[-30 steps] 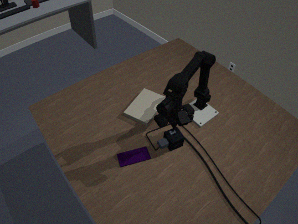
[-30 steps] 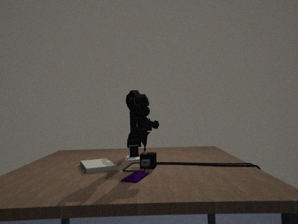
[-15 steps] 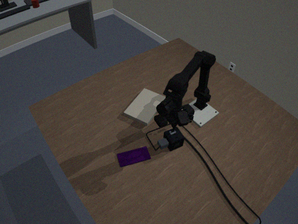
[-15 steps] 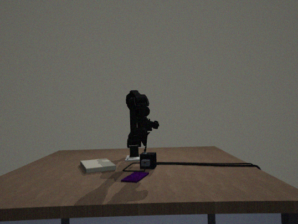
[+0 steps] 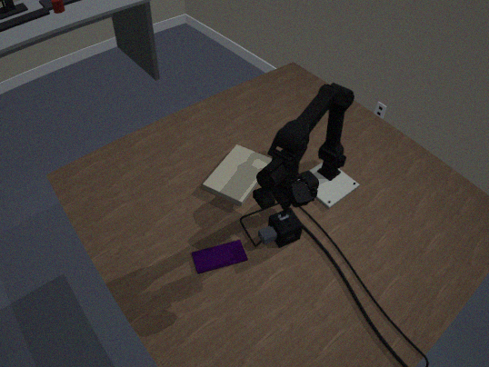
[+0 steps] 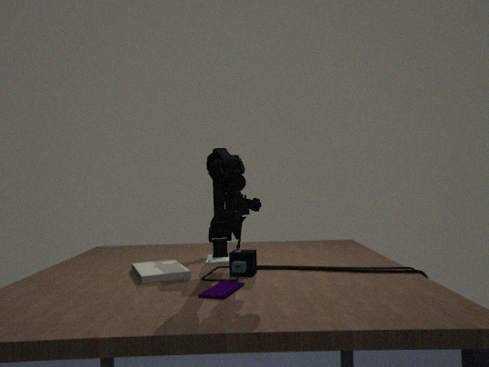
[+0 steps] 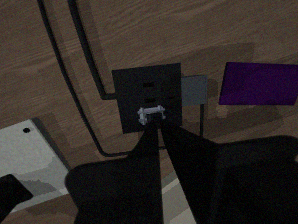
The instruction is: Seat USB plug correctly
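The black power cube [image 5: 285,228] [image 6: 244,262] [image 7: 147,90] stands on the table. The USB plug [image 5: 284,217] [image 7: 151,109], small with pale metallic edges, is at the socket on the cube's top, near the edge closest to the gripper in the wrist view. My gripper [image 5: 285,209] [image 6: 238,245] [image 7: 157,124] points down over the cube, its fingertips nearly together and shut on the plug. The fingertips hide part of the plug and socket. Which way round the plug is, how deep it sits and whether it touches the socket cannot be told.
A grey block [image 5: 267,234] [image 6: 239,266] [image 7: 194,90] is on the cube's side. Black cables [image 5: 342,268] [image 7: 86,47] run from the cube across the table. A purple slab [image 5: 220,257] [image 6: 222,290] [image 7: 257,84] and a cream book-like block [image 5: 227,174] [image 6: 161,271] lie nearby.
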You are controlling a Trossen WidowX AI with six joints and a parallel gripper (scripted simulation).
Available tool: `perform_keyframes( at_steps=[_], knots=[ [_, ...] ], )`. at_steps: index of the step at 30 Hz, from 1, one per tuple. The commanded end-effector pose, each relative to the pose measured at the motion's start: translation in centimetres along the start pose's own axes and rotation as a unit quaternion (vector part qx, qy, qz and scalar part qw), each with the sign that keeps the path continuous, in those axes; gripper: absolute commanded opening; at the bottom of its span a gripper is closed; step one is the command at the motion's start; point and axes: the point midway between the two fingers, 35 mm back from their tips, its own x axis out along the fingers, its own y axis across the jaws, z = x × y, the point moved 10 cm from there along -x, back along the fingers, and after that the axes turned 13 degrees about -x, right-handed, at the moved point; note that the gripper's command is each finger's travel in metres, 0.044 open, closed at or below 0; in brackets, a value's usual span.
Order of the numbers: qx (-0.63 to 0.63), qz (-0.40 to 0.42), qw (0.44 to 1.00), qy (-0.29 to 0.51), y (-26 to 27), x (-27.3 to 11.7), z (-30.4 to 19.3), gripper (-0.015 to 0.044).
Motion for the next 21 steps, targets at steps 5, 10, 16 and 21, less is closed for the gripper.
perform_keyframes(
  at_steps=[5, 10, 16, 21],
  knots=[
    [-0.001, 0.002, 1.0, 0.001, 0.05, 0.2, -0.05, 0.0],
    [-0.001, 0.002, 1.0, 0.001, 0.05, 0.26, -0.05, 0.0],
    [-0.001, 0.002, 1.0, 0.001, 0.05, 0.33, -0.06, 0.0],
    [-0.001, 0.002, 1.0, 0.001, 0.05, 0.39, -0.07, 0.0]
  ],
)
